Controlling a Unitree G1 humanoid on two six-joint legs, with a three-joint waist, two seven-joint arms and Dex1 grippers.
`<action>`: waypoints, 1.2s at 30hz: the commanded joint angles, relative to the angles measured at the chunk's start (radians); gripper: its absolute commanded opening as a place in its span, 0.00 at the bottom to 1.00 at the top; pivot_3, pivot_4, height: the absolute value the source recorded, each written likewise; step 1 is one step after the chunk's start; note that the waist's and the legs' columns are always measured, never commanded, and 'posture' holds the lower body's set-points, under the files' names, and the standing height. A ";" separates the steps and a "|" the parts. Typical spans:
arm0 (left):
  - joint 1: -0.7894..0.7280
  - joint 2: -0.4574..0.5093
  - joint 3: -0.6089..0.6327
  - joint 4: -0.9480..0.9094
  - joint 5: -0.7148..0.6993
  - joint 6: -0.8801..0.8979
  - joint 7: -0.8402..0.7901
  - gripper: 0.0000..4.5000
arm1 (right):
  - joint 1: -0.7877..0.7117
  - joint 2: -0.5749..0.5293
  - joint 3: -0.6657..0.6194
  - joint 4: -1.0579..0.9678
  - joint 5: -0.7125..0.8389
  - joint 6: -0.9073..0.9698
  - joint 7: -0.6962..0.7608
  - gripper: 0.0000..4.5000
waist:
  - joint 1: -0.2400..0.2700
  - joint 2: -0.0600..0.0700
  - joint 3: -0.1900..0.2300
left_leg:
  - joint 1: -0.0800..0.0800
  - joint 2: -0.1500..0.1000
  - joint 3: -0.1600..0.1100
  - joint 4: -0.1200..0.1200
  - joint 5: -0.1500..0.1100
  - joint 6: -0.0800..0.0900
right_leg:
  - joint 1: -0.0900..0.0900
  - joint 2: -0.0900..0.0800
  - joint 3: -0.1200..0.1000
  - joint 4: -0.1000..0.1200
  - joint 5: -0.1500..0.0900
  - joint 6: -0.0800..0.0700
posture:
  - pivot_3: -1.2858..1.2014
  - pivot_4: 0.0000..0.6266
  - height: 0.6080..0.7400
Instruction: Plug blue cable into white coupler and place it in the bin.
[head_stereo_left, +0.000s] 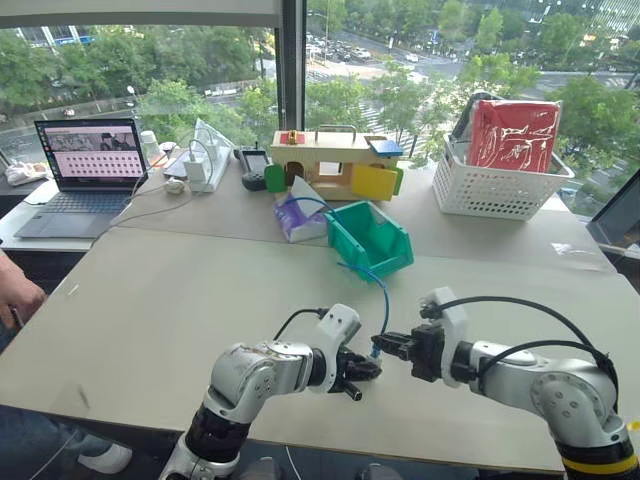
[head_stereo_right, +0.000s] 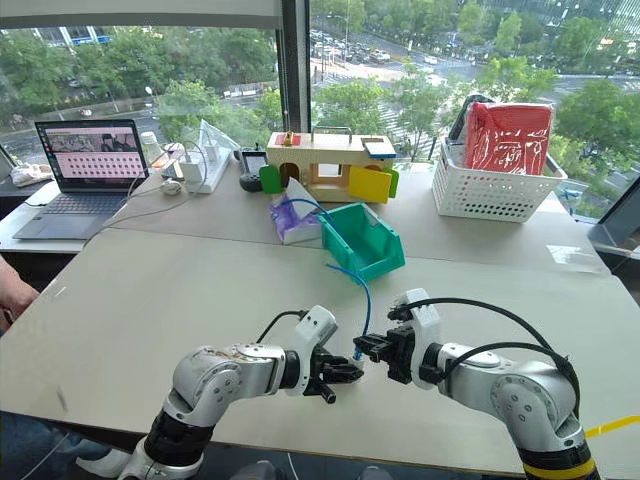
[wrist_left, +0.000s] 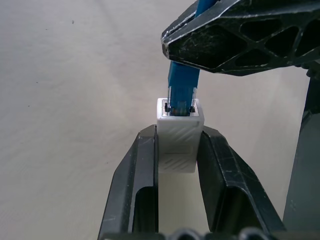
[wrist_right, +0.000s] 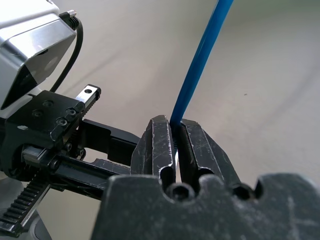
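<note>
My left gripper (wrist_left: 177, 140) is shut on the white coupler (wrist_left: 180, 135), a small ribbed block clamped between its two black fingers. The blue cable (wrist_left: 182, 82) enters the coupler's socket, its plug end seated in the opening. My right gripper (wrist_right: 175, 132) is shut on the blue cable (wrist_right: 197, 65) just behind the plug. Both grippers meet above the near edge of the table (head_stereo_left: 150, 300). From there the blue cable (head_stereo_left: 383, 295) arcs up and back toward the teal bin (head_stereo_left: 368, 238), which stands mid-table with its open front facing me.
A purple packet (head_stereo_left: 297, 215) lies beside the bin. Behind it stand a wooden toy house (head_stereo_left: 335, 160), a white lattice basket (head_stereo_left: 500, 180) with a red pouch, chargers (head_stereo_left: 200, 160) and a laptop (head_stereo_left: 85, 170). A person's hand (head_stereo_left: 15, 295) rests at the left edge.
</note>
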 joint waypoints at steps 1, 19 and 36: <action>-0.098 -0.017 0.091 -0.029 0.077 -0.153 0.079 0.14 | 0.088 -0.054 0.241 0.008 0.032 0.243 0.089 0.00 | 0.000 0.000 0.000 | 0.000 0.000 0.000 0.000 0.000 0.000 | 0.000 0.000 0.000 0.000 0.000 0.000 | 0.52 0.24 1.00; -0.096 0.009 0.100 -0.027 0.037 -0.138 0.049 0.14 | 0.114 -0.031 0.188 -0.030 0.041 0.196 0.054 0.00 | -0.002 0.000 0.000 | 0.000 -0.002 -0.002 0.000 0.000 0.000 | 0.000 -0.001 0.000 0.000 -0.001 0.002 | 0.52 0.24 1.00; -0.061 0.061 0.133 -0.066 -0.089 -0.082 -0.074 0.98 | 0.012 -0.009 -0.058 0.000 0.227 0.142 -0.083 0.00 | -0.016 0.004 0.017 | -0.008 -0.003 -0.004 -0.001 -0.003 0.004 | -0.007 0.002 -0.001 0.002 0.001 0.010 | 0.52 0.24 1.00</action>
